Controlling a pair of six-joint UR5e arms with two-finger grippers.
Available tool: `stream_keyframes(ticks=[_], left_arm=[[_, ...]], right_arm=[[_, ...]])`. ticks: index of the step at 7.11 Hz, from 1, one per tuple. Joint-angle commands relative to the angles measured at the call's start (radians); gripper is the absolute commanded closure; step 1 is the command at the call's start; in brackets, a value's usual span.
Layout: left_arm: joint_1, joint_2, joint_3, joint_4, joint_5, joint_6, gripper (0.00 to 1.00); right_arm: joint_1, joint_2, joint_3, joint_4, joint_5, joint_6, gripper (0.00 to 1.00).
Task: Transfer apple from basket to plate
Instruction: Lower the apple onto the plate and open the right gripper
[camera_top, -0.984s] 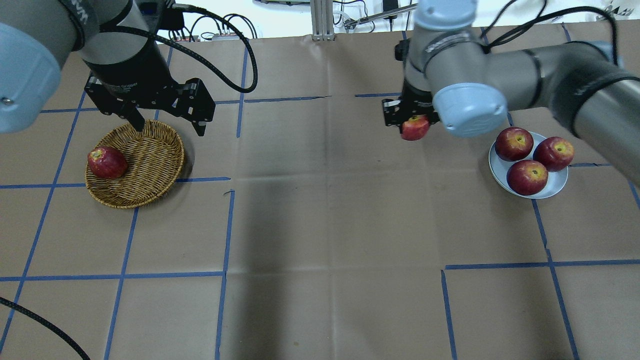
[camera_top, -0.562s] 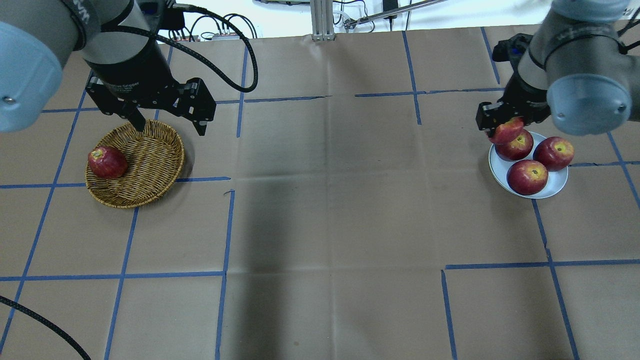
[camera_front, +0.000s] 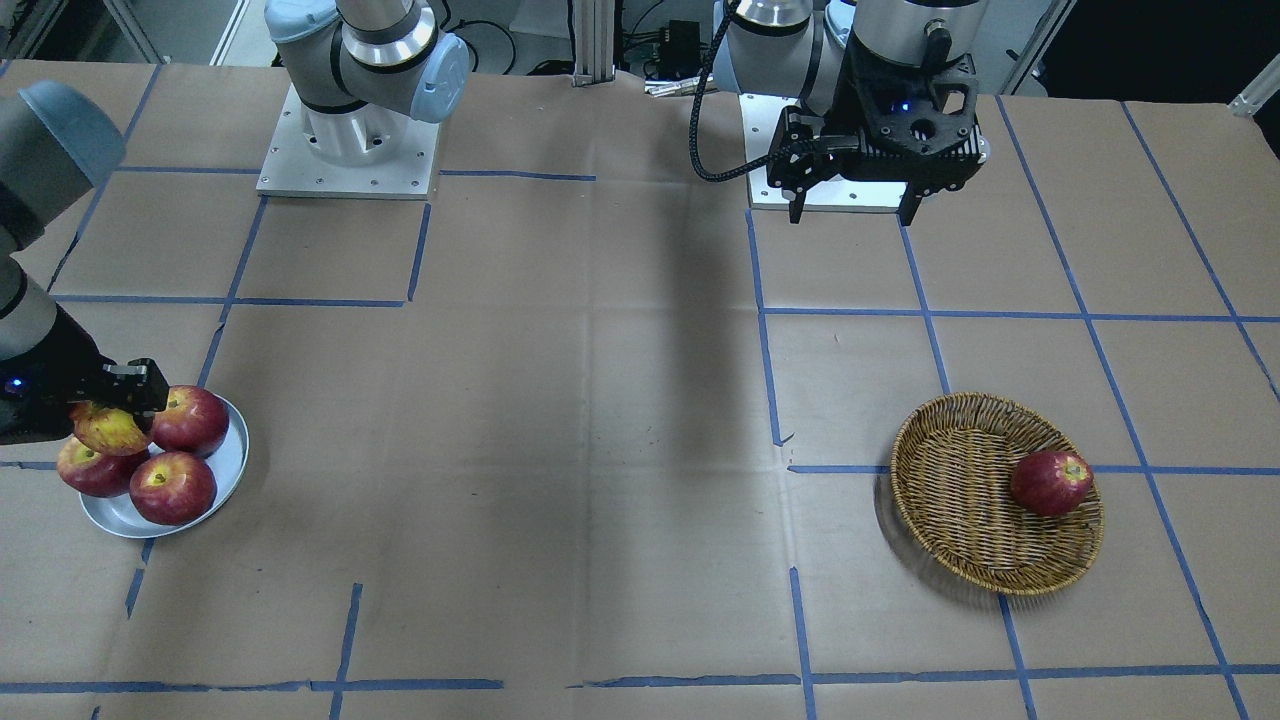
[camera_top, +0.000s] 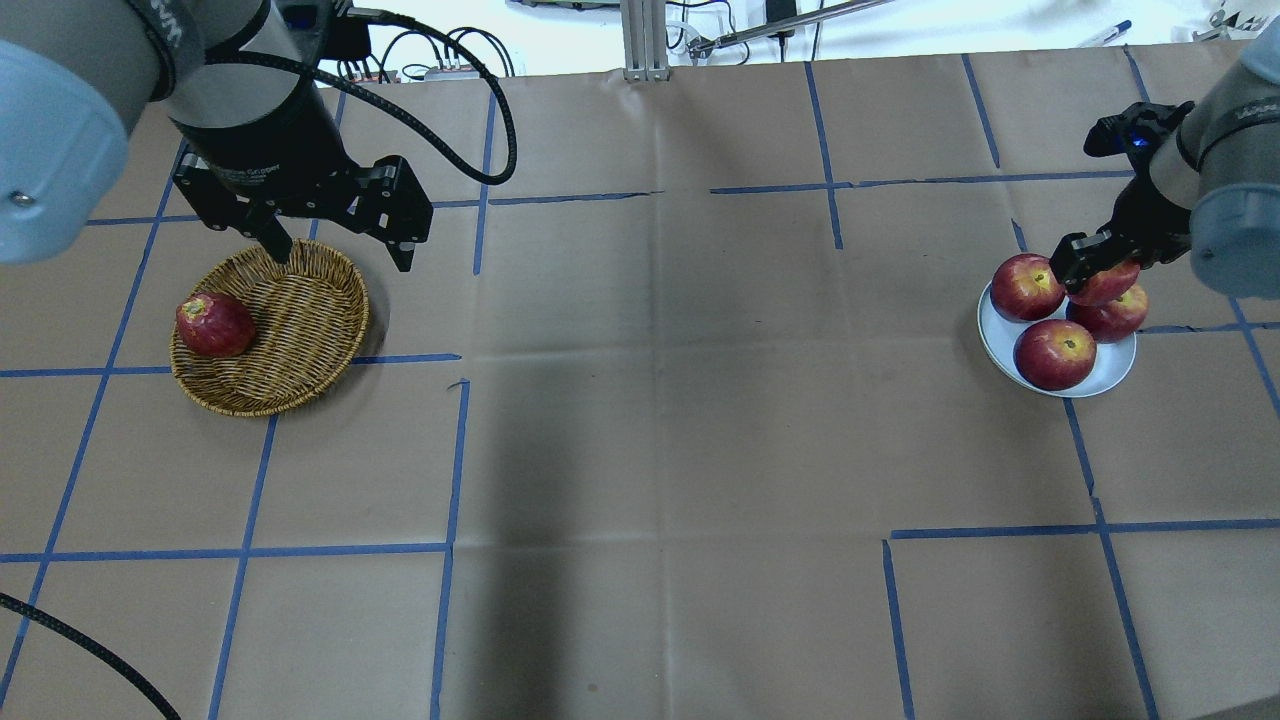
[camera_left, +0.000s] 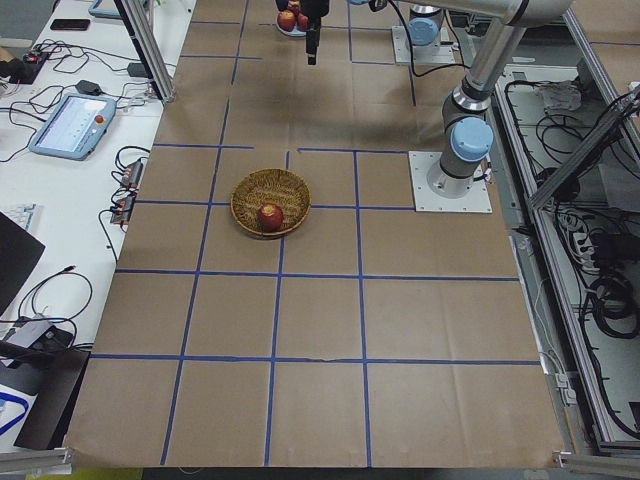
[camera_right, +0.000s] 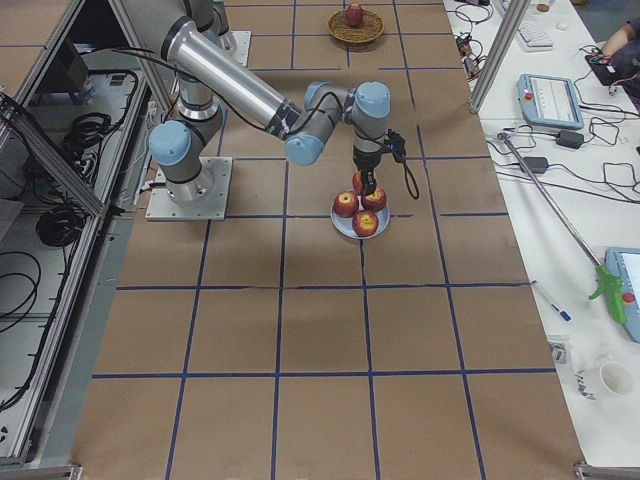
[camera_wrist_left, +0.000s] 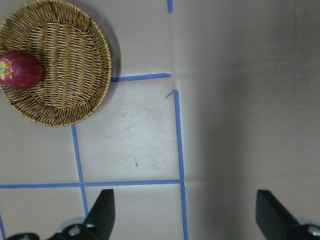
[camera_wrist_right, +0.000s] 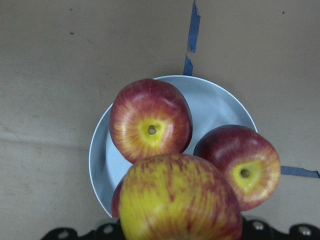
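My right gripper (camera_top: 1100, 272) is shut on the yellow-streaked apple (camera_top: 1108, 285) and holds it just over the far side of the silvery plate (camera_top: 1113, 366). The apple (camera_wrist_right: 180, 200) fills the bottom of the right wrist view, above the plate (camera_wrist_right: 210, 105). In the front view the apple (camera_front: 110, 428) hangs over the plate (camera_front: 226, 464). The wicker basket (camera_top: 300, 320) lies at the left, also in the left wrist view, but at the right in the front view (camera_front: 950, 480). My left gripper (camera_top: 340, 255) is open and empty, high above the table, clear of the basket.
Three deep-red apples lie on the plate: one at the far left (camera_top: 1027, 286), one at the front (camera_top: 1055, 354), one under the held apple (camera_top: 1118, 318). One deep-red apple (camera_top: 213, 324) lies at the basket's left edge. Blue tape lines cross the brown paper table.
My right arm has swung right with the apple, from the table's far middle to over the plate. The left arm and the basket have not moved.
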Motion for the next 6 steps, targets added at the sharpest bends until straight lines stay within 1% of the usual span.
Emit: stream_keyframes(ticks=[1,3,4,5,6], left_arm=[[0.000,0.000,0.000,0.000,0.000,0.000,0.01],[0.000,0.002,0.000,-0.002,0.000,0.000,0.01],[0.000,0.003,-0.001,-0.002,0.000,0.000,0.01],[0.000,0.003,-0.001,-0.002,0.000,0.000,0.01],[0.000,0.002,-0.001,-0.002,0.000,0.000,0.01]], right_arm=[[-0.009,0.029,0.008,-0.016,-0.007,-0.015,0.50],[-0.023,0.045,0.008,-0.016,-0.007,-0.015,0.50],[-0.023,0.049,0.008,-0.015,-0.008,-0.013,0.46],[-0.024,0.051,0.008,-0.015,-0.011,-0.015,0.01],[-0.024,0.051,0.008,-0.012,-0.013,-0.012,0.00]])
